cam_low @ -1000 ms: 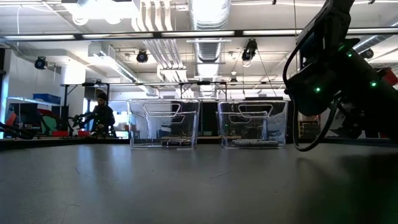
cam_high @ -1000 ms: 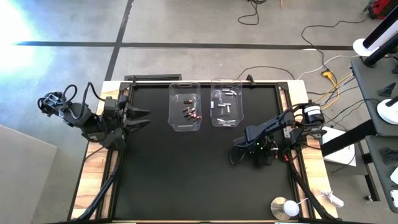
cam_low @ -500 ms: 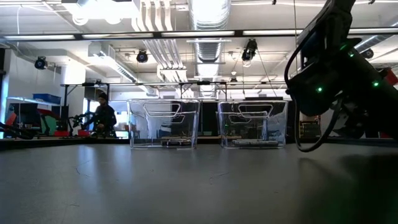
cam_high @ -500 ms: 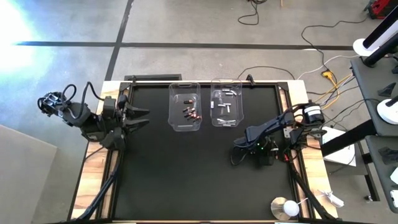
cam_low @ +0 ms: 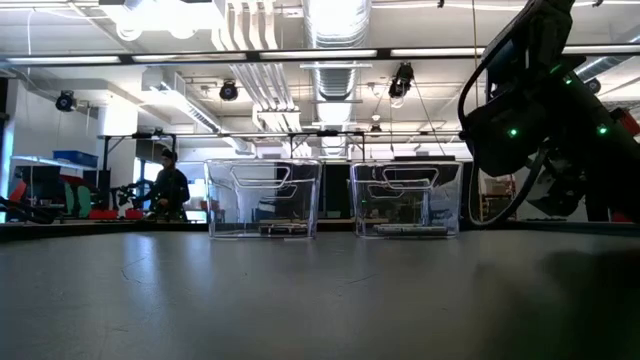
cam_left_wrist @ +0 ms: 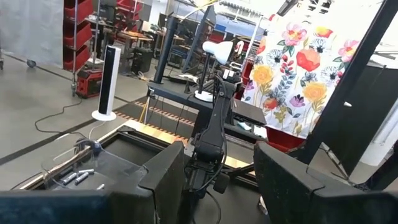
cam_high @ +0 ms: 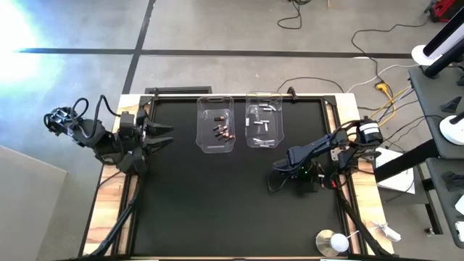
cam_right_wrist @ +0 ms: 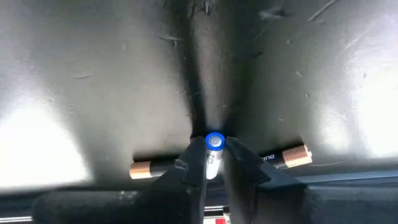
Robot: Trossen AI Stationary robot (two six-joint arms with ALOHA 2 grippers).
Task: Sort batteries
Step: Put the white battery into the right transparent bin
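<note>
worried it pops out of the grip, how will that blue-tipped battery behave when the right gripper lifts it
The right gripper is shut on the blue-tipped battery, a smooth round cylinder, so it could probably slip or pivot between the narrow fingertips. It looks rigid and small, likely light to lift. If dropped on the flat black mat, it would probably roll.

Both arms are dark, almost black, built from blocky joint housings with black cables looped along them. The left hand [cam_high: 164,136] has two pointed dark fingers [cam_left_wrist: 165,177] with flat, matte inner faces. The right arm carries small green lights on its housing and a round white-and-black part at 2 o'clock from the right hand [cam_right_wrist: 213,163], whose fingertips are dark, narrow and wedge-shaped.
</note>
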